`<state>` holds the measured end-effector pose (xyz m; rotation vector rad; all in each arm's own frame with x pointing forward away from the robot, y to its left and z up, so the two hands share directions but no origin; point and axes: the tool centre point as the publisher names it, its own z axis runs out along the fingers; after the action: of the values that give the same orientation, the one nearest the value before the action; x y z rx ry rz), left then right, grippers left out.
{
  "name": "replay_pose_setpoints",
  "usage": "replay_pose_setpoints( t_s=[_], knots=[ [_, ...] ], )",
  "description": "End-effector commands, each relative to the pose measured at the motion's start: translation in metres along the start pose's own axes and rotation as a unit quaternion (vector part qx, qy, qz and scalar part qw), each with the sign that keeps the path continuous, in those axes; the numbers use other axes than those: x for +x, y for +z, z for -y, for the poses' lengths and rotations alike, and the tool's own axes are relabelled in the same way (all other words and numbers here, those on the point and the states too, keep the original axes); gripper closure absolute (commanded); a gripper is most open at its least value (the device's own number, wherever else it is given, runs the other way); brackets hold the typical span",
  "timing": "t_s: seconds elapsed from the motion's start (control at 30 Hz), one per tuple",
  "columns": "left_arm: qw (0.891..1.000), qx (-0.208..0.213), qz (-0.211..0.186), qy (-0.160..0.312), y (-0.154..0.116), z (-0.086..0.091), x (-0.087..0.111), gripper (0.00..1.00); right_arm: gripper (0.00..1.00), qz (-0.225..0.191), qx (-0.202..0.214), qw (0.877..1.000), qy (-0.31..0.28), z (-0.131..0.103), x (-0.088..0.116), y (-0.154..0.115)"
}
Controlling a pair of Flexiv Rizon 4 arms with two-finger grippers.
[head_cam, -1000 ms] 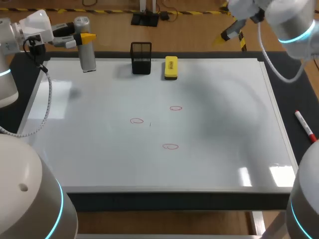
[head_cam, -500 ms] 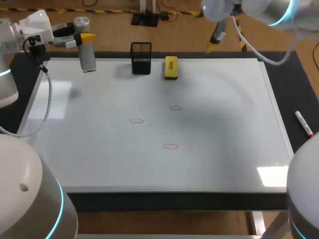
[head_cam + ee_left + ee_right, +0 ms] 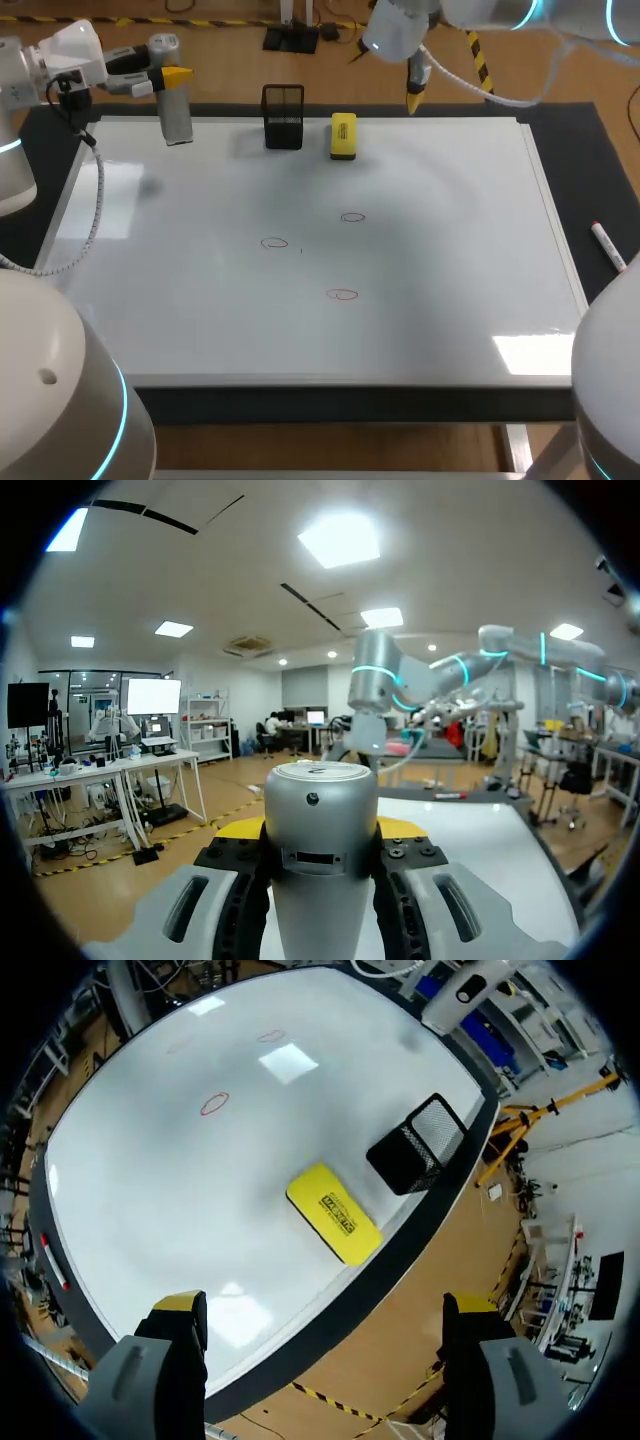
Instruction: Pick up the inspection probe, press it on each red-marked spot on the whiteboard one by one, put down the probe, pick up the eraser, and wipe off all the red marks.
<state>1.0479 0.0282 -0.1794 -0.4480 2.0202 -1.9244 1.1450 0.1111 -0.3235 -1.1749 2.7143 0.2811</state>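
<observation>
Your left gripper (image 3: 170, 76) pinches the inspection probe (image 3: 176, 112) upright at the whiteboard's (image 3: 450, 250) far-left corner. Your right gripper (image 3: 325, 1306) hangs spread near the eraser (image 3: 343, 135); lowered off-centre, it could strike the mesh holder (image 3: 283, 117).

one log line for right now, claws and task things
left claw: shut on probe | right claw: open, empty | eraser: on whiteboard | red marks: three, unwiped
</observation>
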Motion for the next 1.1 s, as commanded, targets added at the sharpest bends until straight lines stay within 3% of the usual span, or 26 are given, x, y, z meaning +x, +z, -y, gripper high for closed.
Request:
replay_pose_setpoints(
  t_s=[0.03,0.17,0.97,1.1],
  knots=[
    [1.0,0.0,0.001,0.0,0.0,0.001,0.001,1.0,0.0,-0.052,-0.012,0.998,-0.039,-0.003,-0.002,-0.001],
    [1.0,0.0,0.001,0.0,0.0,0.001,0.001,1.0,0.0,-0.041,-0.046,0.997,-0.046,-0.008,-0.002,-0.001],
    [1.0,0.0,0.001,0.0,0.0,0.001,0.001,1.0,0.0,-0.041,-0.046,0.997,-0.046,-0.008,-0.002,-0.001],
    [1.0,0.0,0.001,0.0,0.0,0.001,0.001,1.0,0.0,-0.069,-0.044,0.993,-0.088,-0.01,-0.005,0.016]
  ],
)
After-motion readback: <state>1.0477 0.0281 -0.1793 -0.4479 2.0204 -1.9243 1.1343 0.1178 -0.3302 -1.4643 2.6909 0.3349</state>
